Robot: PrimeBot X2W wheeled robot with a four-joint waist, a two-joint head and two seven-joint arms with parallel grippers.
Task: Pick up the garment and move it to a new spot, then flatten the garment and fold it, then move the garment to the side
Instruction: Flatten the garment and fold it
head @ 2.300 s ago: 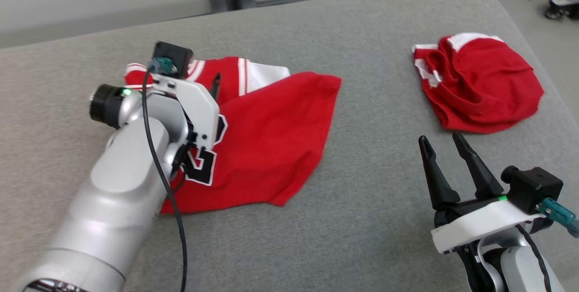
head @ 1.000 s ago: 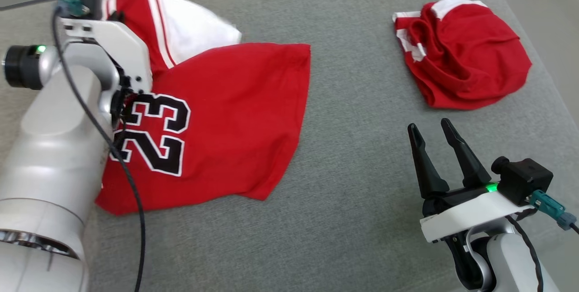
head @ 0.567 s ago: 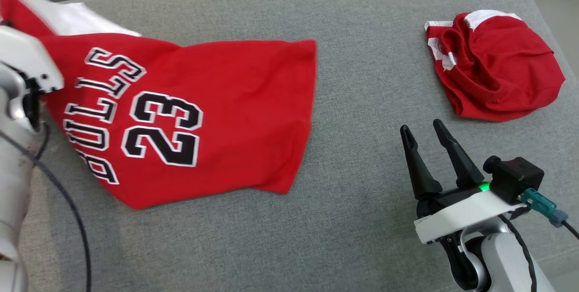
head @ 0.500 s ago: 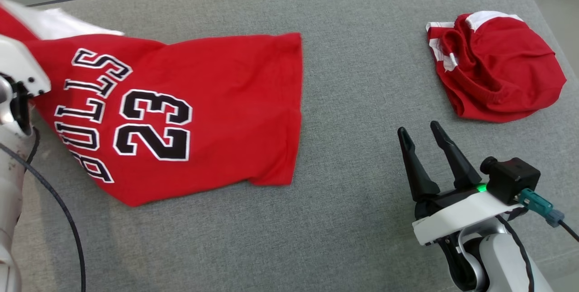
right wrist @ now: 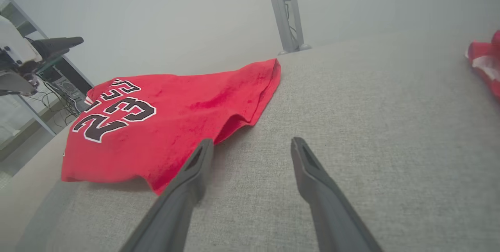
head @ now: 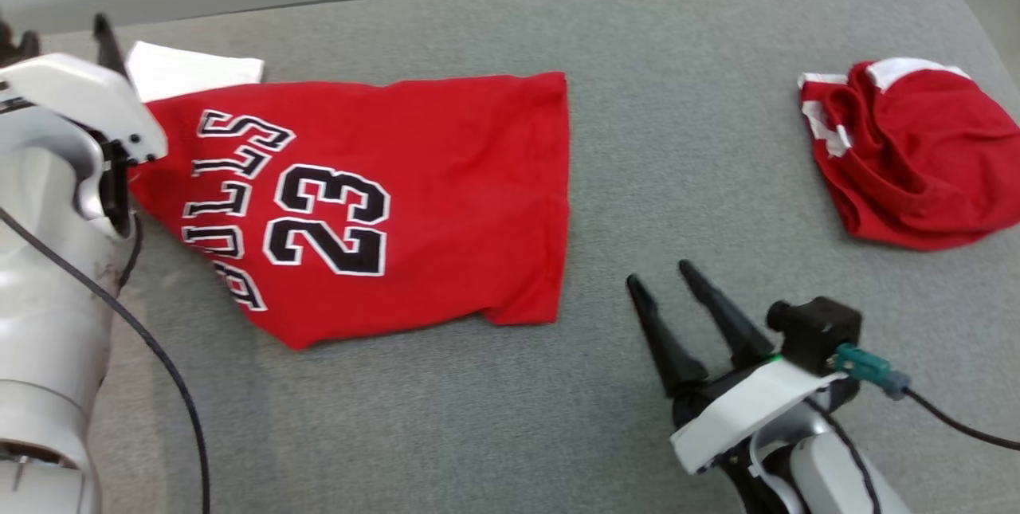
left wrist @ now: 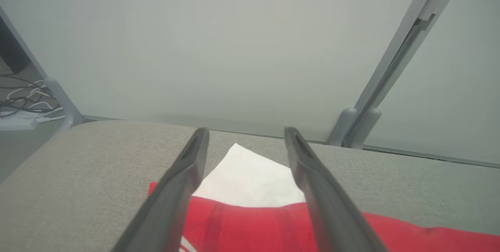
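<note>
on a grey padded surface [head: 677, 36], seen from the head camera, a red jersey [head: 446, 179] printed with 23 lies spread print side up toward the robot's left. a white panel [head: 191, 72] pokes out at its far left corner. the left gripper [head: 56, 37] sits at that corner. the right gripper [head: 660, 275] is near the lower right hem, not touching it. a second red garment [head: 916, 163] lies bunched well apart at the right, seemingly no part of this step.

from the left wrist, the two dark fingers stand apart with nothing between them. the white panel lies below and beyond their tips, so the jersey rests on its own, probably set down in its new spot.

from the right wrist, those fingers are also spread and empty, aimed at bare surface just beside the curled hem, likely placed to help flatten the cloth. wrinkles show along that edge, and no fold is made yet.
</note>
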